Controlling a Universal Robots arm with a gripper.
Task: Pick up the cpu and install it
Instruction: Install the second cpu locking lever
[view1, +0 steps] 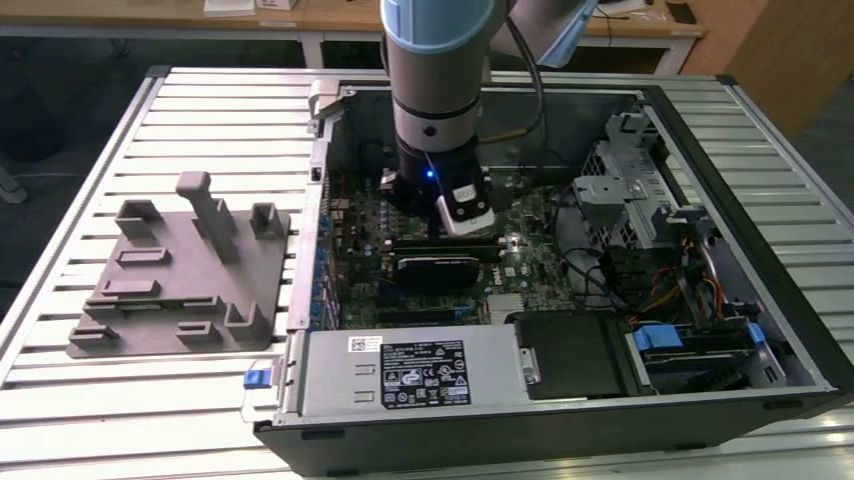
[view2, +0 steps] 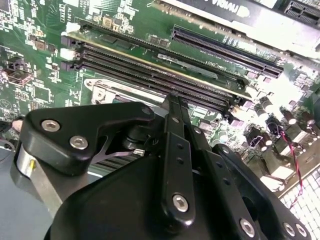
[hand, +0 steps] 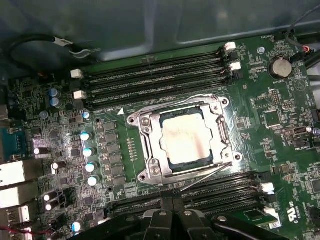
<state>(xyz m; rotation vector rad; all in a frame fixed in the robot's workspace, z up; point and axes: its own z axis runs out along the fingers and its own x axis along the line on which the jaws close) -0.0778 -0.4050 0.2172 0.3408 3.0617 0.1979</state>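
A ribbed metal desk (view1: 160, 130) carries an opened computer case (view1: 747, 140), and my arm reaches down into it over the green board (hand: 280, 115).

My pincer (view2: 172, 100) hangs just above that board, near the middle of the case. In the second wrist view its two black fingers (view2: 175, 150) lie pressed together to their tips with no gap, and I see nothing between them, so I hold nothing.

The cpu (hand: 189, 138) already lies in its socket: in the first wrist view its silvery top sits flat inside the metal frame (hand: 150, 150), roughly square with the edges. A thin wire lever (hand: 210, 177) slants out from the frame's corner, so I judge the clamp is not locked down, though I cannot be sure from here.

Around the socket run the long dark memory slots (hand: 160, 75) on one side and more (hand: 220, 195) on the other, with a row of small silver-capped cylinders (hand: 87, 150) near by. On the desk toward the exterior view's left edge sits the grey holder block (view1: 180, 275), well apart from the case.

The risks as I judge them: if the chip is slightly off its seat, pressing would bend the pins beneath. Dropping too low or drifting sideways, my closed tips could scrape the chip's top, snag the loose lever or knock the cylinders.
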